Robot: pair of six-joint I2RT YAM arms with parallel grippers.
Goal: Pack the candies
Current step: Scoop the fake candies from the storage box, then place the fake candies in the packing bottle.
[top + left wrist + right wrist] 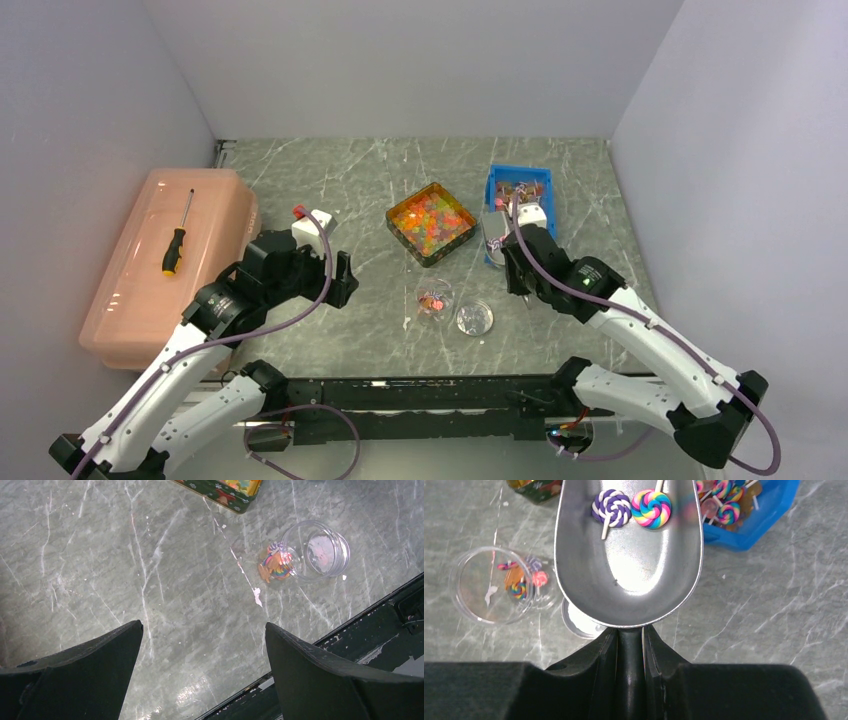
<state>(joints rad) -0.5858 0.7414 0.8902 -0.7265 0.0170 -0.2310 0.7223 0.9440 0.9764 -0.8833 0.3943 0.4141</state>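
Observation:
The candies [430,220], tiny orange, yellow, red and green pieces, fill a square green tin [412,249] at mid table. My right gripper [630,632] is shut on the black handle of a metal scoop [629,575]. Two swirl lollipops, one purple [611,507] and one rainbow [652,509], lie in the scoop. It hangs between a blue bin [764,515] of lollipops and a small clear jar [491,587] with a few sweets inside. My left gripper [204,630] stands open and empty over bare table, left of the jar [317,550].
The jar's round lid [474,318] lies beside the jar, partly under the scoop in the right wrist view. A pink lidded box [140,300] with a screwdriver [177,238] on top stands at the far left. The table's dark front rail [350,630] is close to the left gripper.

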